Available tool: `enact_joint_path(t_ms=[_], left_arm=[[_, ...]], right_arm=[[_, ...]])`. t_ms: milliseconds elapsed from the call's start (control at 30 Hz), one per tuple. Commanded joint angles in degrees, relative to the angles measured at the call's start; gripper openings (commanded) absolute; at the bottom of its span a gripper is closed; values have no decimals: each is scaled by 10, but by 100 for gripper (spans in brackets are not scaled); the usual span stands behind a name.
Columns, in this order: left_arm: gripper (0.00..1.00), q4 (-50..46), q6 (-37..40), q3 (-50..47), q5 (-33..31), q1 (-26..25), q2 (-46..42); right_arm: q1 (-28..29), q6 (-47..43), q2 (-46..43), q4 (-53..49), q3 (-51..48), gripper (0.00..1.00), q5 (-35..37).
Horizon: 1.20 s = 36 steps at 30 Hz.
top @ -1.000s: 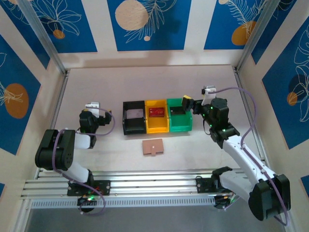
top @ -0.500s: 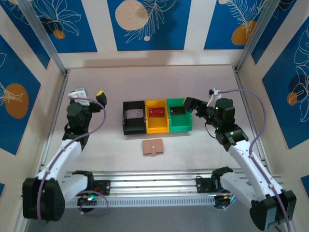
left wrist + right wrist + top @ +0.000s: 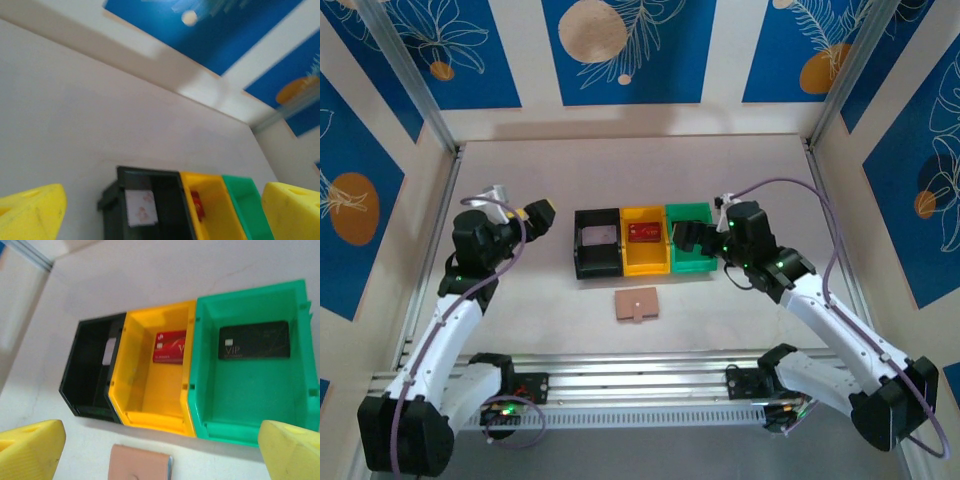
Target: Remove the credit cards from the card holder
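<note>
Right wrist camera looks down on the card holder (image 3: 142,463), a tan leather-like wallet lying folded shut and flat on the table (image 3: 200,270) just in front of the yellow bin (image 3: 150,405). A dark red credit card (image 3: 170,346) lies in that bin, a black VIP card (image 3: 254,340) in the green bin (image 3: 240,405), and what looks like a pale card (image 3: 108,351) in the black bin (image 3: 87,375). Above them the right gripper (image 3: 160,455) hangs with its yellow fingers (image 3: 30,447) spread wide and empty; the left gripper (image 3: 538,211), off to the left of the black bin, is equally wide apart and holds nothing. The holder is probably light, thin and limp, apt to slide on the smooth top, so pinning it with one gripper while the other lifts a free edge seems safest. The cards look stiff and slick, best nipped by an edge.
</note>
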Motion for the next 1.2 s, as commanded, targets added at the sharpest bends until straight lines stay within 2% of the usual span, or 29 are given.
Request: enact_joint_path(t_ms=[0,200,333,500,700,800,900,1167], left_arm=[[100,-60,19,35,47,-21,7],[100,-161,43,48,-37,-66,-5],[100,-230,65,67,-145,-121,-9],[100,-291,65,91,-230,-174,13],[100,-309,35,86,-246,-200,17],[100,-321,20,88,-245,-215,26],[100,-329,-1,80,-253,-235,26],[100,-333,-15,49,-257,-264,11]], right_arm=[[33,-7,14,-38,21,99,33],[63,-16,39,-55,22,99,44],[69,-25,67,-79,38,98,34],[74,-36,95,-111,57,95,31],[84,-23,116,-99,51,92,8],[99,-13,143,-102,61,81,-2],[133,9,175,-105,67,76,2],[229,66,243,-99,73,73,52]])
